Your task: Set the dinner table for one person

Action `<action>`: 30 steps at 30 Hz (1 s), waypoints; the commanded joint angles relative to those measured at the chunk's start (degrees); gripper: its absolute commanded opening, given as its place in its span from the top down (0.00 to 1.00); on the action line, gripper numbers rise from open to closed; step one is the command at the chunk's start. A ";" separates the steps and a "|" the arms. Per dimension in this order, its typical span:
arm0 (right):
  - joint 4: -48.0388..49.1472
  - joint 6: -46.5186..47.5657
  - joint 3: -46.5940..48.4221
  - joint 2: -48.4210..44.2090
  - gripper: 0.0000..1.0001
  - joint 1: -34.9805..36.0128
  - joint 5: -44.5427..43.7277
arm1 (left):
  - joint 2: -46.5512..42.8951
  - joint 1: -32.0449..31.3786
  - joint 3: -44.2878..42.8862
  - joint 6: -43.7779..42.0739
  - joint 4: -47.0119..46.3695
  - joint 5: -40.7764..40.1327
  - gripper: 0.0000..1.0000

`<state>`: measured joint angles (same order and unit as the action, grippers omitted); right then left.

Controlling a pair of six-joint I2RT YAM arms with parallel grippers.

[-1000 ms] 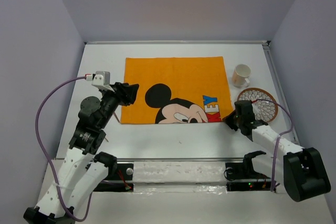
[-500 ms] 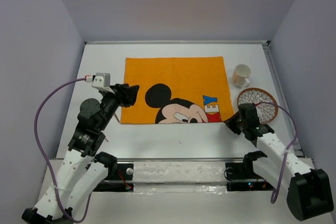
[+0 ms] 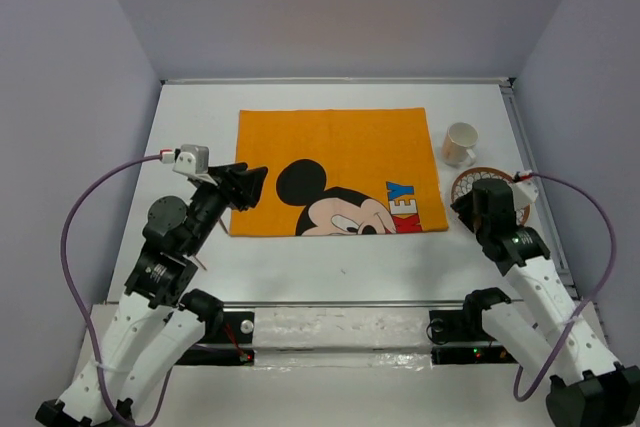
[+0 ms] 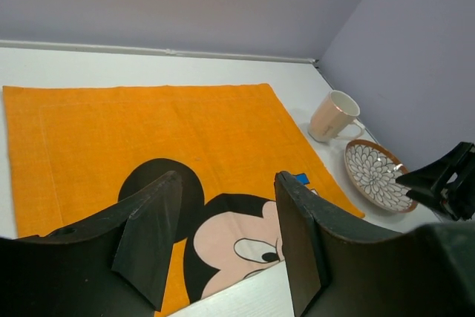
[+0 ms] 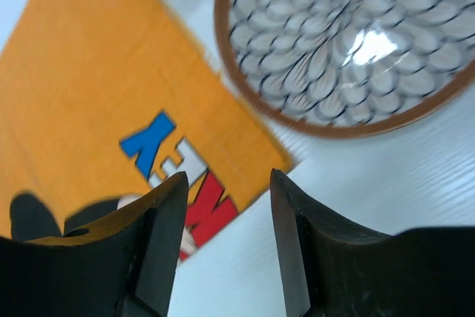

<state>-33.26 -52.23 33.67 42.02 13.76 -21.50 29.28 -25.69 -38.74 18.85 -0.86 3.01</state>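
At the right end of the dinner table (image 3: 190, 117), whose white top is spreading under everything in view, the plate (image 5: 349, 42) is lying flat just beside the short right edge of the orange mat (image 3: 340, 147), with the cup (image 3: 460, 143) standing just beyond it. The right gripper (image 5: 225, 191) is hovering over the plate's near-left rim, its jaws standing apart with nothing between them. From its fingertips the plate is lying ahead and to the right, and the mat's near corner ahead and to the left. Being round, the plate is offering no long axis, so any stretch of its brown rim is looking equally fit for a pinch; the mat's long axis is running left to right. The left gripper (image 4: 226, 191), likewise parted and empty, is hanging at the mat's left edge, well apart from the plate, so the right arm is looking the nearer one for it. On the mat the letters "KEY" (image 3: 402, 205) are showing in red, white and blue beside Mickey's face (image 3: 345, 212); nothing readable is showing on plate or cup.
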 commanded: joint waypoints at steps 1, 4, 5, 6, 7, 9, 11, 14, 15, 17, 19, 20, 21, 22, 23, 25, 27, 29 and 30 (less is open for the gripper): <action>-7.69 0.46 3.60 -1.94 0.44 -2.41 -21.28 | -2.12 -1.90 -0.46 -1.45 -0.90 -0.63 0.36; -8.84 1.24 3.59 -2.03 0.37 -11.44 -23.24 | -3.17 -3.66 -0.46 -1.80 -0.37 -1.86 0.35; -8.67 1.69 3.68 -2.38 0.35 -12.87 -23.94 | -3.35 -4.62 -0.46 -1.89 -0.28 -2.04 0.35; -8.49 2.04 3.86 -2.56 0.33 -14.19 -24.73 | -3.44 -5.15 -0.46 -2.06 -0.11 -2.30 0.35; -8.41 2.39 3.95 -2.30 0.28 -15.42 -25.43 | -3.79 -5.68 -0.54 -2.24 0.33 -2.39 0.34; -7.97 3.10 3.68 -1.24 0.23 -19.88 -25.96 | -4.23 -6.56 -0.72 -2.59 0.51 -4.48 0.34; -7.00 2.31 3.25 0.69 0.19 -22.80 -22.55 | -4.75 -7.88 -0.81 -2.77 0.69 -5.03 0.34; -3.32 2.39 1.06 2.70 0.13 -26.14 -18.94 | -5.54 -9.20 -0.81 -3.03 0.78 -5.64 0.34; -1.57 2.31 0.52 3.59 0.13 -27.02 -18.15 | -5.72 -9.55 -0.81 -3.03 0.78 -5.82 0.33; 0.29 3.26 -0.09 6.04 0.12 -30.80 -13.50 | -6.25 -10.42 -0.72 -3.03 0.78 -5.90 0.34; 2.92 4.58 -1.06 7.19 0.12 -34.91 -9.63 | -6.86 -10.87 -0.72 -2.94 0.78 -5.99 0.33; 4.24 6.50 -1.41 8.42 0.12 -36.68 -7.62 | -7.04 -11.22 -0.81 -3.03 0.78 -6.08 0.33; 5.38 7.05 -1.76 8.43 0.12 -38.53 -5.42 | -7.13 -11.31 -0.81 -2.94 0.78 -6.08 0.33; 7.48 7.57 -2.46 10.17 0.12 -42.02 -0.44 | -7.30 -11.40 -0.81 -3.03 0.78 -6.17 0.33; 8.37 8.10 -2.90 11.14 0.12 -43.80 2.22 | -7.30 -11.40 -0.81 -3.03 0.78 -6.17 0.33; 11.45 8.19 -3.79 13.96 0.12 -46.62 8.38 | -7.39 -11.40 -0.81 -3.12 0.78 -6.26 0.33; 15.48 8.81 -5.72 16.93 0.13 -49.09 14.60 | -7.22 -11.48 -0.81 -3.12 0.78 -6.26 0.33; 17.95 8.89 -6.94 18.70 0.13 -49.09 16.56 | -6.87 -11.40 -0.81 -3.03 0.78 -6.35 0.33; 20.75 8.81 -7.56 19.23 0.14 -49.09 18.14 | -6.69 -11.40 -0.81 -3.12 0.78 -6.35 0.33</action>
<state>-23.75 -44.97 28.42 58.85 -34.63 -14.79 22.37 -36.93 -38.74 16.95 1.41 -2.74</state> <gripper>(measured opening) 0.872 0.670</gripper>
